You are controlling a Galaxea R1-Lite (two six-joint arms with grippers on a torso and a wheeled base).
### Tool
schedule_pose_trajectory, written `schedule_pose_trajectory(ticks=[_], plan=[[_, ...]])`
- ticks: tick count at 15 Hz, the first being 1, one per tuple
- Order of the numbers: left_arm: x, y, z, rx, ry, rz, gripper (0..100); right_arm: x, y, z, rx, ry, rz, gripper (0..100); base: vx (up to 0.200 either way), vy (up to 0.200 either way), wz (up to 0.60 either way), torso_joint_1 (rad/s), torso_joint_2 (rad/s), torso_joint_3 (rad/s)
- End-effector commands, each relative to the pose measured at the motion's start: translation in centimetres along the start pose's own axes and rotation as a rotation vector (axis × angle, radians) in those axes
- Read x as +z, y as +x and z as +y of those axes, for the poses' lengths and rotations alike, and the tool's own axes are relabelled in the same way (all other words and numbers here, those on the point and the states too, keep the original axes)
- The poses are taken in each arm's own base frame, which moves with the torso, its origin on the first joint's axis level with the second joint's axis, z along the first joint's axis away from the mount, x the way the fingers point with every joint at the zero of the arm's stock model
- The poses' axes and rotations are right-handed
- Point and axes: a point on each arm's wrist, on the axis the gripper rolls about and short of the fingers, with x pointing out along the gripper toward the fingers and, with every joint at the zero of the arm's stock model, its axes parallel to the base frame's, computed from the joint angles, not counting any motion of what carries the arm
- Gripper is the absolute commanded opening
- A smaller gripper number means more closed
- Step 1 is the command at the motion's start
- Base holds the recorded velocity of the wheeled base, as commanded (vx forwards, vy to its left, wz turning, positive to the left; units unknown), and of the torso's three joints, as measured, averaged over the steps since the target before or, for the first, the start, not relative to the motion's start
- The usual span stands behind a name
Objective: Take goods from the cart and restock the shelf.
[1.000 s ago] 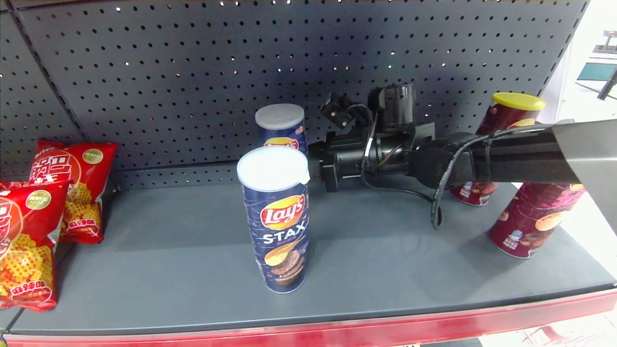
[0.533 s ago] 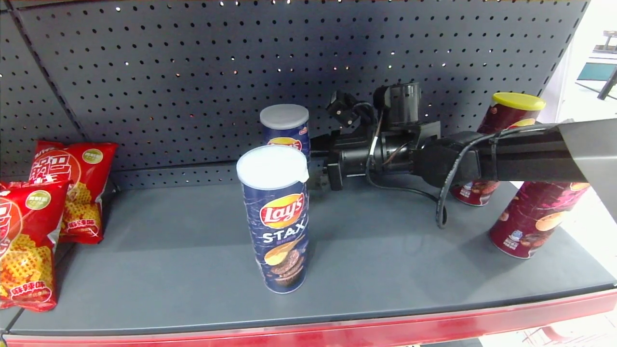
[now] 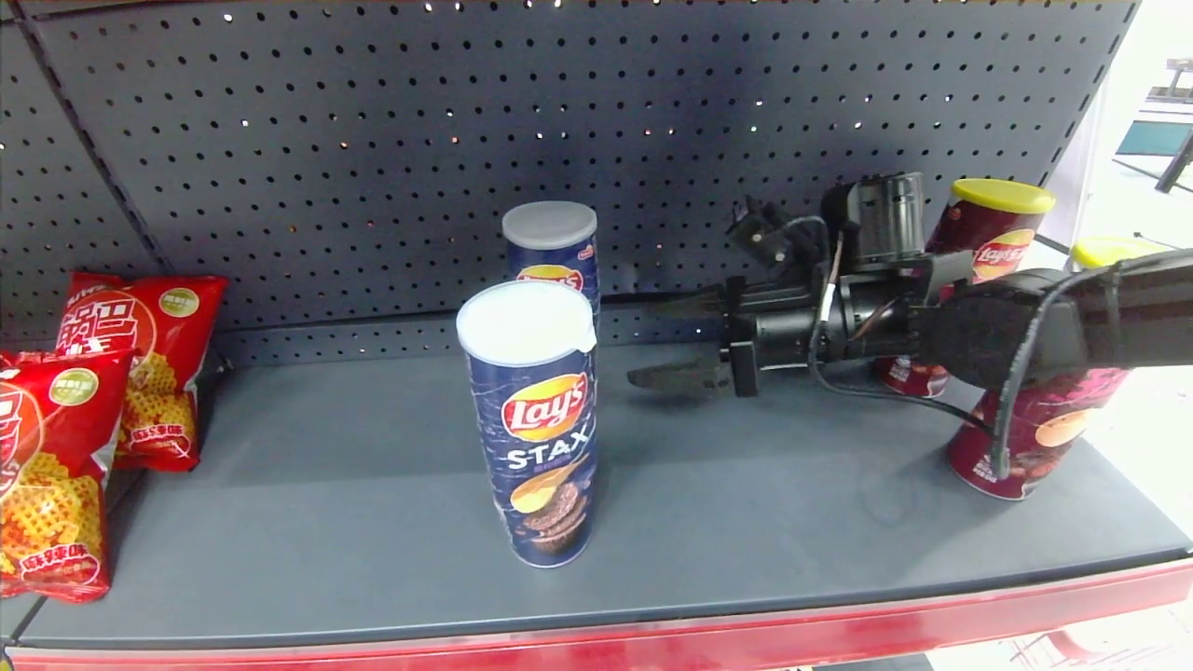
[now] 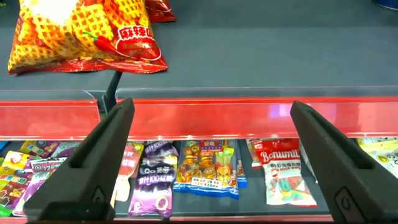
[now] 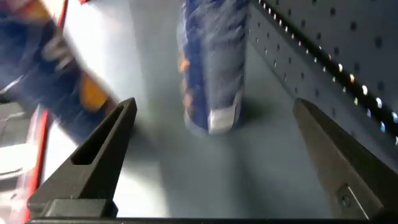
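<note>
head view: right gripper [image 3: 678,341] at centre right of the frame, fingers spread and holding nothing, near but apart from the rear blue crisp can [image 3: 552,244]. that can stands upright by the pegboard back [image 3: 373,140], upper centre. the front blue crisp can [image 3: 536,424] stands upright just before it, mid-frame, on the grey shelf [image 3: 354,503]. maroon crisp cans [image 3: 990,238] with yellow lids stand at the right edge, partly behind the right forearm.

left wrist view: left gripper [image 4: 211,162], fingers spread and empty, facing the shelf's red front rail [image 4: 205,115]; a red snack bag [image 4: 81,34] lies at upper left.

likely hazards: the forearm lies close to the maroon cans, so a sideways swing could tip one off the shelf end; the tall blue cans would topple at a nudge from a finger.

labels, not transcribed: blue cans carry a round red-and-yellow logo over white block letters; the bag shows white characters.
</note>
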Motion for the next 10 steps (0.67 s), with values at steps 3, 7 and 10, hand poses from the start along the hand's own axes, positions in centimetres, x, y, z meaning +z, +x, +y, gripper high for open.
schedule_pose_trajectory(ticks=[3,7,10], plan=[[0.0,0.0,0.0,0.001,0.0,0.003,100,3.0,-2.1,2.9,0.018,-0.064,-0.054,100,0.0,0.0,0.0,0.0,0.0,0.0],[0.0,0.0,0.0,0.001,0.0,0.003,100,3.3,-0.5,7.0,0.136,-0.082,-0.05,100,0.0,0.0,0.0,0.0,0.0,0.0],[0.0,0.0,0.0,0.001,0.0,0.003,100,3.1,0.2,9.3,0.203,-0.088,-0.038,100,0.0,0.0,0.0,0.0,0.0,0.0]])
